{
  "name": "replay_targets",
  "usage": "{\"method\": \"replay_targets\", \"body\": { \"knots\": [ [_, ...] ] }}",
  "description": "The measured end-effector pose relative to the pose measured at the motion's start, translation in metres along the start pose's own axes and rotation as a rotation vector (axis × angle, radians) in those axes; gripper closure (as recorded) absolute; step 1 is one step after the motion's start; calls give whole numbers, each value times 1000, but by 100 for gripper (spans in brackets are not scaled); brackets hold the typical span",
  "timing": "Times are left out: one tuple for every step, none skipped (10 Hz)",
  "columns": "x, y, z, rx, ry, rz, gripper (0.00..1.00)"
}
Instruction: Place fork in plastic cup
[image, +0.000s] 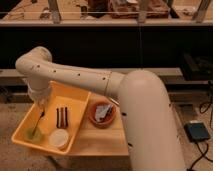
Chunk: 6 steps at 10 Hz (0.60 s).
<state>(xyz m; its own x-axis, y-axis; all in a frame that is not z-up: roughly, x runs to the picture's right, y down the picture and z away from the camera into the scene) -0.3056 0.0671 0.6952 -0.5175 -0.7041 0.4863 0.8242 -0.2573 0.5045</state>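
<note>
- The gripper (41, 103) hangs over the yellow tray (75, 97), atop the fork (39, 120); its grip cannot be told.
- The fork (thin, stiff, light) slants toward the plastic cup (34, 133), perhaps inside; take the handle.

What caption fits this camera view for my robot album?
Robot pincer above the yellow tray, the fork slanting down to the plastic cup, near a whitish container.

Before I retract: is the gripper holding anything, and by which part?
Cannot tell for sure: the gripper sits at the upper end of the fork, whose lower end reaches the plastic cup.
</note>
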Motion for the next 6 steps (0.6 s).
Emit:
{"method": "replay_targets", "body": {
  "knots": [
    [0,-2,2,0,-4,0,100],
    [0,-4,4,0,-9,0,100],
    [0,-7,7,-1,-13,-2,100],
    [0,-12,11,-2,-21,-5,100],
    [0,-14,14,-4,-28,-6,100],
    [0,-16,16,-5,-34,-6,95]
  ]
}}
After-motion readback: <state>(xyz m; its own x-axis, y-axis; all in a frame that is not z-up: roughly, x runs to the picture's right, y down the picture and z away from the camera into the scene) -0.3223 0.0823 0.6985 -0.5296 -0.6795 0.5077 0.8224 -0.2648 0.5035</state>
